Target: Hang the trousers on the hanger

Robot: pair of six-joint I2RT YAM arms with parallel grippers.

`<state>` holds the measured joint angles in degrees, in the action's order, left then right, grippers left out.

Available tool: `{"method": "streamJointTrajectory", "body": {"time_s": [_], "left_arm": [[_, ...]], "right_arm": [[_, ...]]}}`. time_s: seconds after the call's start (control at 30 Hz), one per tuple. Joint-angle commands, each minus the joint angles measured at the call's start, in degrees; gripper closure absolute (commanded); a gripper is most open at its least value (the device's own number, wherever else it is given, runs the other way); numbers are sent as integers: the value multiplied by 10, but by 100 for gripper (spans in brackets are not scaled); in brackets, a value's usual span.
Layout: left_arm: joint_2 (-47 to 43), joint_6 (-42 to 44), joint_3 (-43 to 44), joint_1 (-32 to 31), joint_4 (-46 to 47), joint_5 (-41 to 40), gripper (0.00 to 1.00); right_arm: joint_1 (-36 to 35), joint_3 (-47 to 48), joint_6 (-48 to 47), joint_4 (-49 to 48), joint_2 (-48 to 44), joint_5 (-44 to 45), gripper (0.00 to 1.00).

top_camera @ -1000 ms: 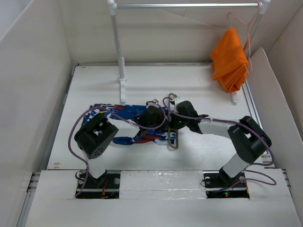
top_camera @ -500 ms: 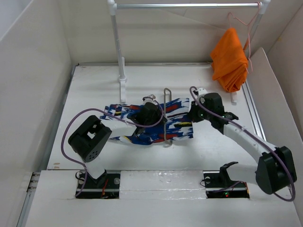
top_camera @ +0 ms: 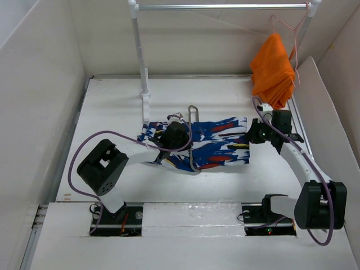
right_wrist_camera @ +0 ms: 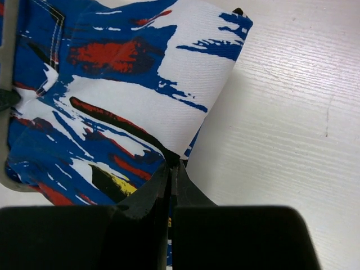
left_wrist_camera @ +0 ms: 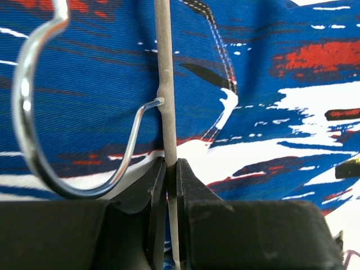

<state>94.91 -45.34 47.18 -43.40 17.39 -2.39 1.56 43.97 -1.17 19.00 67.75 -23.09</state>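
The trousers (top_camera: 222, 143) lie spread mid-tabletop (top_camera: 112, 101), with the hanger (left_wrist_camera: 163, 67) crossing their middle. The left end effector (left_wrist_camera: 169, 166) is clamped on the hanger's bar. The right end effector (right_wrist_camera: 171, 167) pinches the trousers' right edge.

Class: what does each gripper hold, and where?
Left gripper: dark grey bar hanger, by its bar near the hook. Right gripper: blue patterned trousers, by an edge.

Part of hanger (left_wrist_camera: 163, 56) beneath trousers (left_wrist_camera: 270, 112)
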Motion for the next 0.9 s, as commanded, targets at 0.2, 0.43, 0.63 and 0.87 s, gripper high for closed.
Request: {"method": "streamJointTrajectory", "body": {"time_s": [0.2, 0.43, 0.63, 0.87], "left_arm": [[-54, 84, 26, 13, -126, -53, 100], [-71, 72, 65, -17, -191, -86, 100], [-82, 51, 117, -41, -225, -133, 100], [-91, 57, 198, -77, -252, -163, 100]], "right_arm": [[36, 20, -18, -104, 61, -12, 100], [36, 29, -31, -113, 109, -13, 100], [14, 6, -20, -140, 151, 1, 100], [-22, 4, -13, -118, 141, 7, 73]]}}
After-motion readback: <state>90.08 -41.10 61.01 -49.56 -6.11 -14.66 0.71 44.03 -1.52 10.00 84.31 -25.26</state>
